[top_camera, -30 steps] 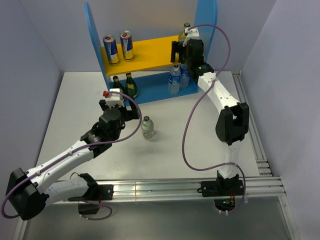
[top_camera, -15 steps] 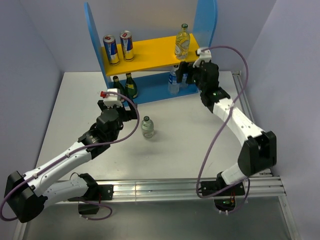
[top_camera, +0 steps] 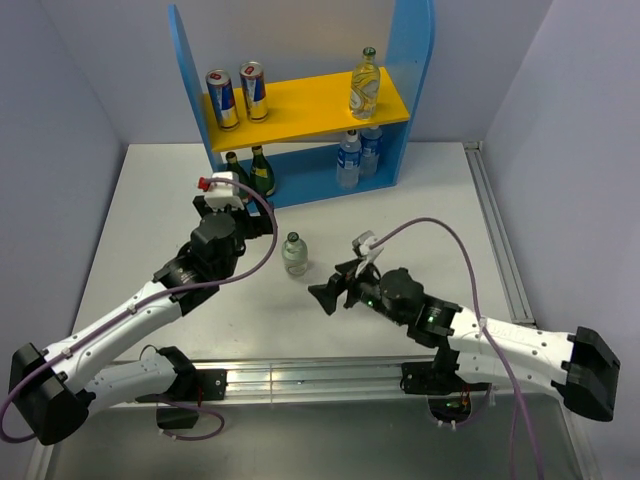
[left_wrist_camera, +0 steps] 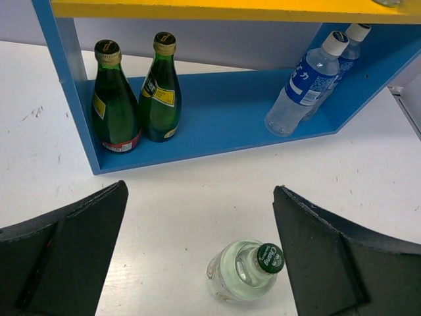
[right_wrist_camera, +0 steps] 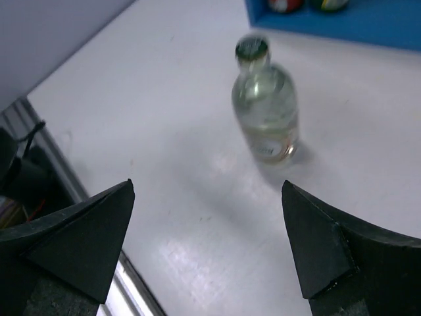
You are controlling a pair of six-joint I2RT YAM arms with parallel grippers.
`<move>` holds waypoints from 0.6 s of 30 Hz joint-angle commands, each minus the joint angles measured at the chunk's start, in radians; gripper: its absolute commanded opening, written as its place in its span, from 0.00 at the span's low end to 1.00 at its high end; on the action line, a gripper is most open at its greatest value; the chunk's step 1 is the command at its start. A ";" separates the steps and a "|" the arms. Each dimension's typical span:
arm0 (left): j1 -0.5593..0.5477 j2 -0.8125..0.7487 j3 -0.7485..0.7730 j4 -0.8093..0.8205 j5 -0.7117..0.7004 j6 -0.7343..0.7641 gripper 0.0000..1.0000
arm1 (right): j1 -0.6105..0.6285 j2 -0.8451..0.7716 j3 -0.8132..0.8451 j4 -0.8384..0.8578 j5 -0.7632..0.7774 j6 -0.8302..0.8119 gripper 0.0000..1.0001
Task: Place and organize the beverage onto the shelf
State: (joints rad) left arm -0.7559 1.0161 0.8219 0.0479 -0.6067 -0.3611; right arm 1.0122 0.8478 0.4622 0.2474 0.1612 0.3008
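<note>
We enter first the bench (top_camera: pixel 150 200), white, bearing all that follows. At its far edge stands the shelf (top_camera: pixel 412 40), with a yellow upper board (top_camera: pixel 310 105) and a blue bottom board (left_wrist_camera: pixel 217 125). The left arm (top_camera: pixel 140 305) reaches in from the near left; its left fingers (left_wrist_camera: pixel 72 250) are spread wide and hold nothing, facing the shelf. The right arm (top_camera: pixel 500 345) lies low across the near right; its right fingers (right_wrist_camera: pixel 79 237) are likewise parted and empty, aimed level at the one drink not shelved, which we judge suits a grasp around its body. The stock is sorted by kind. Two dark green bottles (left_wrist_camera: pixel 135 99) sit at the left of the bottom board and two water bottles (top_camera: pixel 356 156) at its right, touching or nearly so. Two cans (top_camera: pixel 237 95) stand side by side at the left of the upper board. One shelved pale-green bottle (top_camera: pixel 365 88) stands at that board's right, with bare board beside it, which we take as the place kept for its twin. The loose pale-green bottle (top_camera: pixel 294 254) stands upright on the bench, well apart from the shelf, near both sets of fingers.
</note>
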 commanded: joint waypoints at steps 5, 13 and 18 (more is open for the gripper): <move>0.012 0.035 0.082 -0.003 0.022 -0.010 0.99 | 0.055 0.185 -0.089 0.251 0.009 0.078 1.00; 0.043 0.015 0.077 -0.010 0.047 -0.004 0.99 | 0.055 0.476 0.027 0.423 0.139 0.023 1.00; 0.044 0.003 0.063 0.000 0.050 -0.004 0.99 | 0.055 0.649 0.145 0.458 0.237 -0.031 1.00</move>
State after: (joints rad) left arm -0.7155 1.0489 0.8627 0.0265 -0.5724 -0.3614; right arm 1.0626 1.4418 0.5282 0.5938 0.2874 0.3141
